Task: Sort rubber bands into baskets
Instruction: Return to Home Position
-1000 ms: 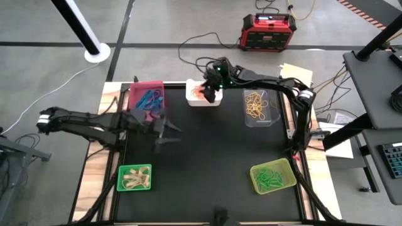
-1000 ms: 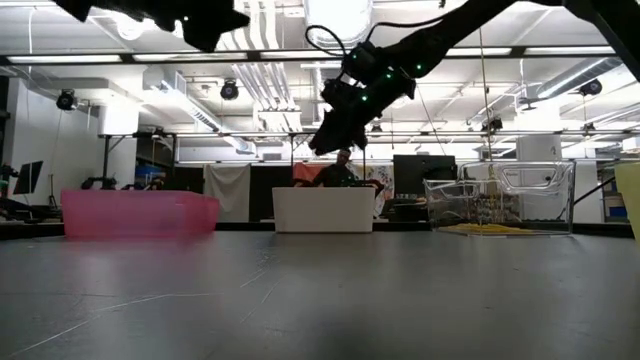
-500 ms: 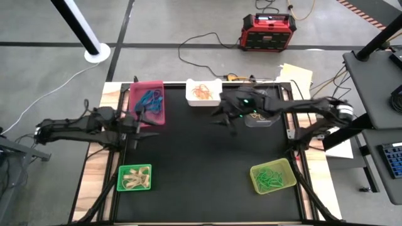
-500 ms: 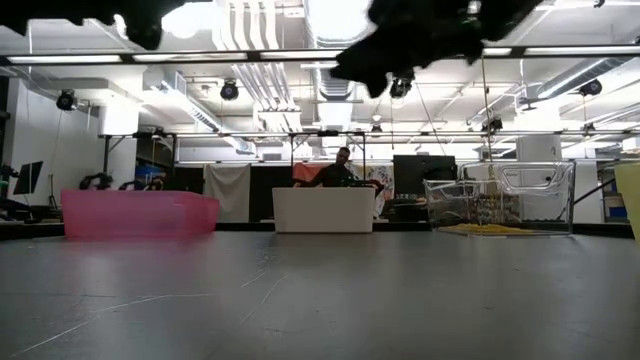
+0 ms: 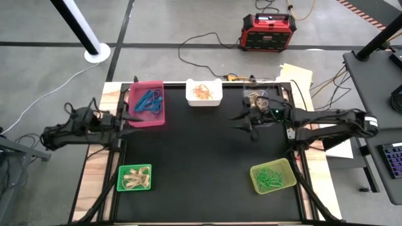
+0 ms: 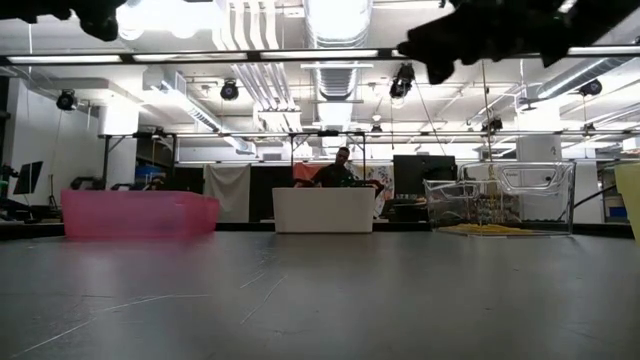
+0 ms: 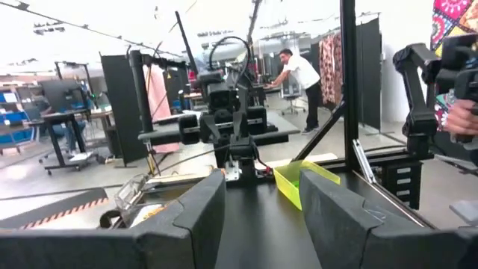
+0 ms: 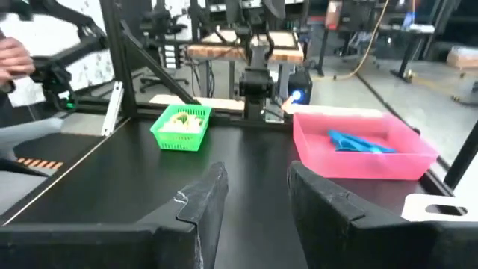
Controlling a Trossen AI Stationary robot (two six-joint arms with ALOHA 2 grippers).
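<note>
High view: clear basket [image 5: 271,94] near gripper [image 5: 244,125]

no writing, label, brand, number or sign can be read in any of the views, not on the baskets, the arms or the gear in the room behind.

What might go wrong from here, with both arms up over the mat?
The right gripper, open, hangs by the clear basket; a low swing might clip its wall and tip it. The left gripper, open, is close to the magenta basket and might nudge it. Both arms look high in the low view, so neither seems likely.
</note>
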